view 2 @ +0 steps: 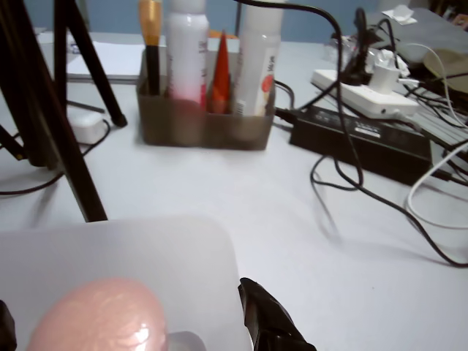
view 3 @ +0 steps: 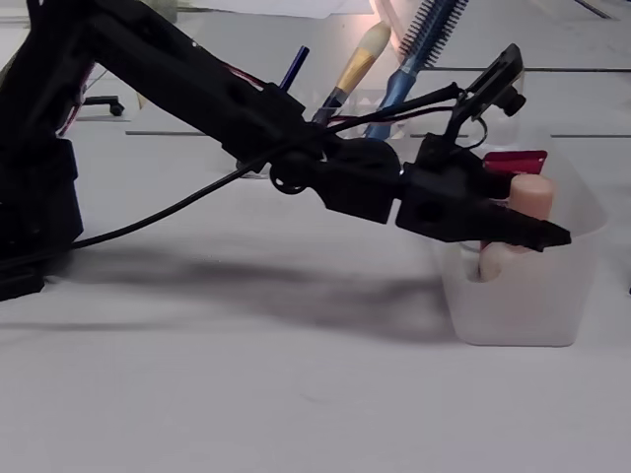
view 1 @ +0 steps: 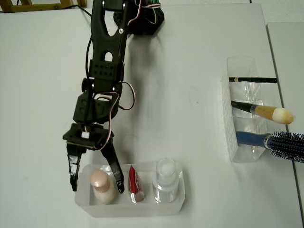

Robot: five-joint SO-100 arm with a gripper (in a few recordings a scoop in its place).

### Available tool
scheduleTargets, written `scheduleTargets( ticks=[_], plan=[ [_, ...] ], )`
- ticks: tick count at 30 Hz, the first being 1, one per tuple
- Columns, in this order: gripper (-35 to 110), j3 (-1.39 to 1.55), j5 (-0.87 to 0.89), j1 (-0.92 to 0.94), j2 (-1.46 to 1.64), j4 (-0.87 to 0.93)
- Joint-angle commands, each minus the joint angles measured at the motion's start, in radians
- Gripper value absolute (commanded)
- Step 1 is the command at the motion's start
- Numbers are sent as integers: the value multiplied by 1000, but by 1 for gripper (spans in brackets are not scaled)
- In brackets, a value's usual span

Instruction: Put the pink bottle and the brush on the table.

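The pink bottle [view 1: 102, 184] stands upright in the left compartment of the translucent tray [view 1: 142, 209], beside the red tube [view 1: 134, 182], so it is easy to reach from above. The gripper [view 1: 95, 181] is spread wide, a finger on either side of the bottle; contact is unclear. The brush [view 1: 266, 112] lies in the clear holder [view 1: 241, 142], well right of the tray.

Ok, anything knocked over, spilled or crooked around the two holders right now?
Nothing stands out. The pink bottle, red tube and clear bottle stand upright in their tray; the gripper straddles the pink bottle, open.
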Motion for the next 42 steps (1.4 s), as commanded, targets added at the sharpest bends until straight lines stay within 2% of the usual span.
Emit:
scheduleTargets(
  ticks=[1, 19, 42],
  plan=[
    [44, -54, -21, 5, 12, -26],
    [34, -106, -57, -14, -49, -38],
    [25, -57, -75, -38, -71, -152]
  ],
)
